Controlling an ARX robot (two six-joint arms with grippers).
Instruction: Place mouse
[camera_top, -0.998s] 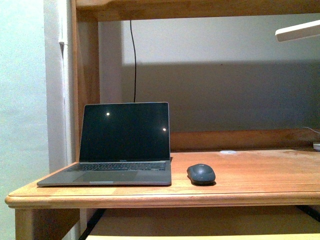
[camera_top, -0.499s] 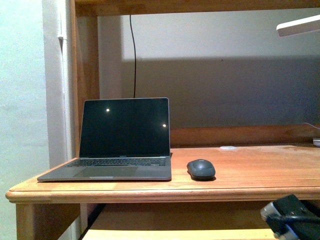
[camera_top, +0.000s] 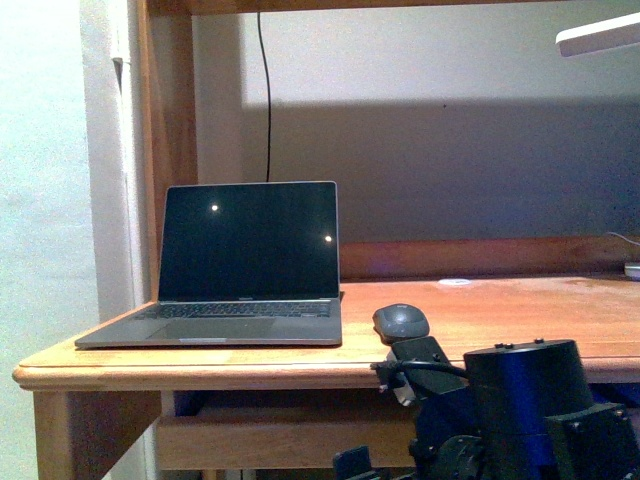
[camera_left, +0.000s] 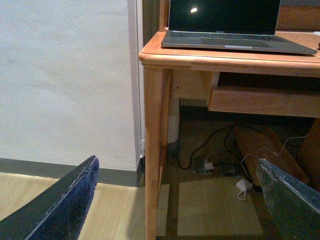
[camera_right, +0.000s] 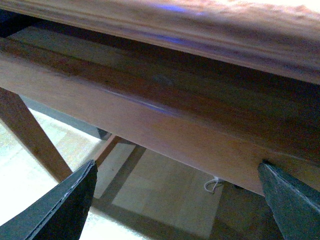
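Note:
The mouse (camera_top: 401, 321), a small dark rounded dome, rests on the wooden desk (camera_top: 200, 376) just right of the open laptop (camera_top: 245, 260). My right arm (camera_top: 520, 405) rises in front of the desk's front edge, right below the mouse and not touching it. In the right wrist view my right gripper (camera_right: 177, 165) is open and empty, and I see the underside of the desk edge (camera_right: 200, 30). My left gripper (camera_left: 177, 161) is open and empty, low near the floor by the desk leg (camera_left: 155, 150). Neither wrist view shows the mouse.
A small white disc (camera_top: 456, 282) lies further back on the desk. A white lamp head (camera_top: 598, 35) juts in at the upper right, and a black cable (camera_top: 266, 90) hangs behind the laptop. Under the desk are a rail (camera_left: 260, 100) and loose cables (camera_left: 220, 165) on the floor.
My right arm has come up from the lower right corner to just under the desk edge below the mouse. The mouse and laptop lie where they were on the desk.

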